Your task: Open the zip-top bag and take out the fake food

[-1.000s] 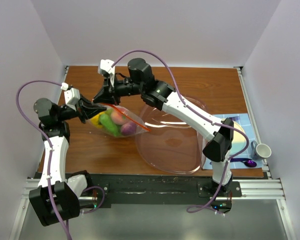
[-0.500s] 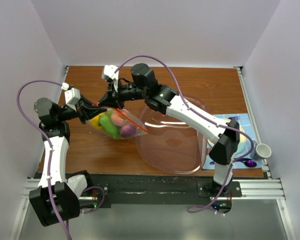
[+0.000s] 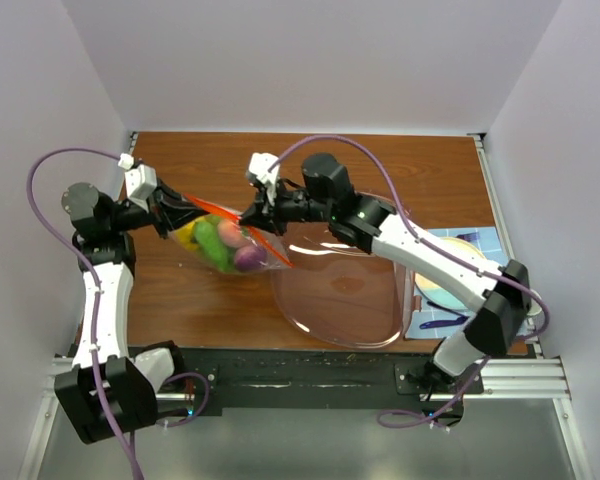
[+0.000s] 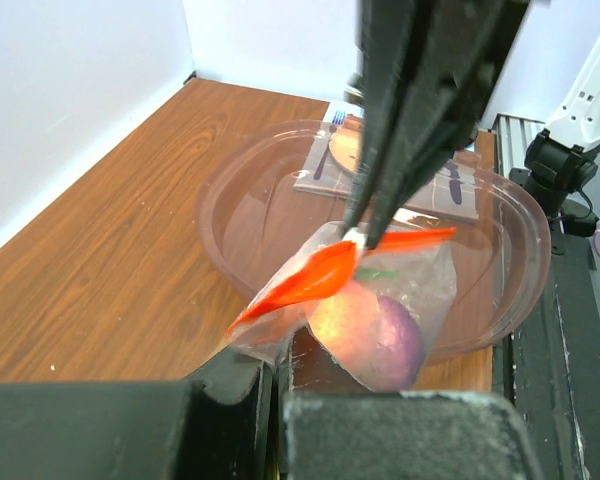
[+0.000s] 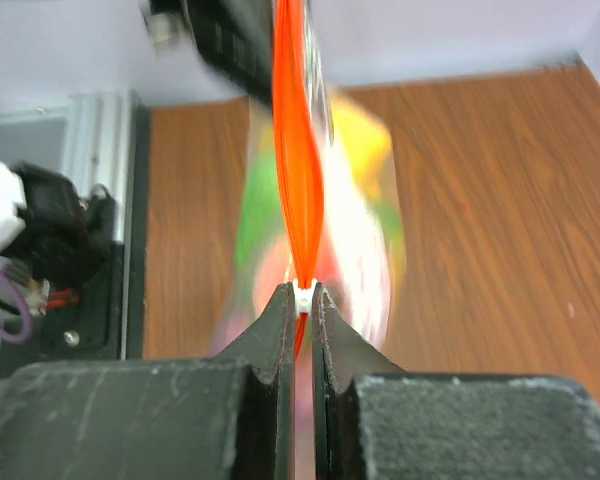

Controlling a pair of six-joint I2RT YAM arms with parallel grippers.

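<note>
A brown wooden table (image 3: 180, 300) sits between plain pale walls (image 3: 310, 60) on the left, far and right sides. A large clear pinkish bowl (image 3: 350, 290) stands right of centre, with a blue mat (image 3: 480, 245) at its right. The zip-top bag (image 3: 264, 250) is stretched between the two arms just left of the bowl. Its red zip strip (image 3: 215, 208) is the long axis and runs from far-left to near-right, ending over the bowl's rim, with the bag's body on the strip's near side. Inside it lies the fake food (image 3: 220, 240), in yellow, green, pink and purple. The left gripper (image 3: 172, 210) is clamped on the bag's far-left corner. The right gripper (image 3: 246, 217) pinches a small white tab midway along the strip.
</note>
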